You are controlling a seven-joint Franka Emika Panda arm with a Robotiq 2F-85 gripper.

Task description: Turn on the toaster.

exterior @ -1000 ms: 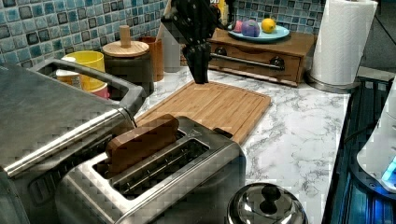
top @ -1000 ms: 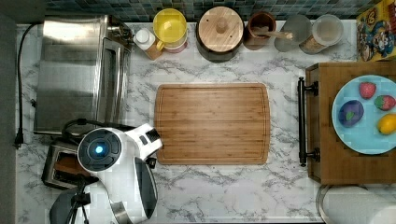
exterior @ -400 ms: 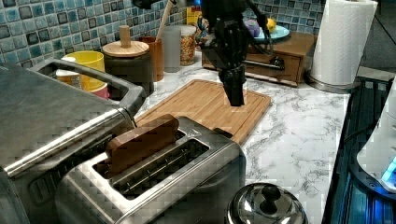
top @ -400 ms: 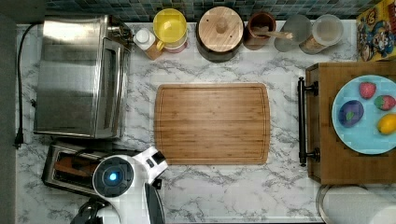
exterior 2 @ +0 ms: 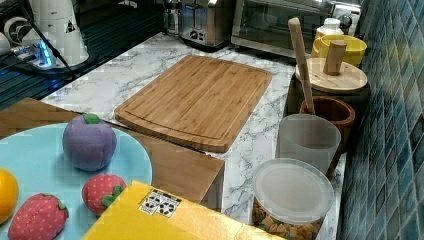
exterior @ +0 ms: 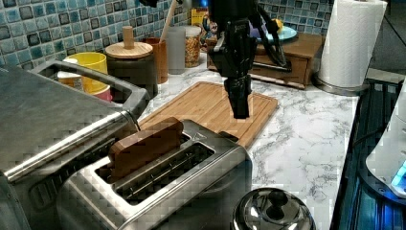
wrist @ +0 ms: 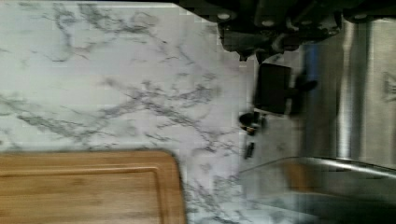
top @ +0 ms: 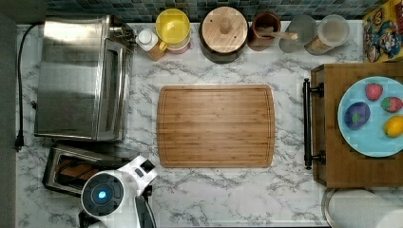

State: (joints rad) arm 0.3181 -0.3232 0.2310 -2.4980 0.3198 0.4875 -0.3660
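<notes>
The toaster (exterior: 163,187) stands in the foreground of the left view, brushed steel, with brown bread (exterior: 143,146) sticking up from one slot. In the top view the toaster (top: 64,168) lies at the lower left, partly under my white wrist (top: 102,194). My black gripper (exterior: 241,114) hangs point-down just past the toaster's lever end, above the counter, fingers shut and holding nothing. The wrist view has the gripper (wrist: 261,51) just off the black lever (wrist: 273,88) on the toaster's steel end (wrist: 369,93), with a small knob (wrist: 250,119) beside it.
A large steel toaster oven (top: 81,78) stands right beside the toaster. A bamboo cutting board (top: 216,126) lies mid-counter. Jars and canisters (top: 223,26) line the tiled back wall. A wooden box with a blue plate of toy fruit (top: 370,116) sits at the top view's right.
My gripper has come from over the cutting board toward the toaster's lever end and dropped lower. In the top view my wrist slid down past the toaster. The bread has not moved.
</notes>
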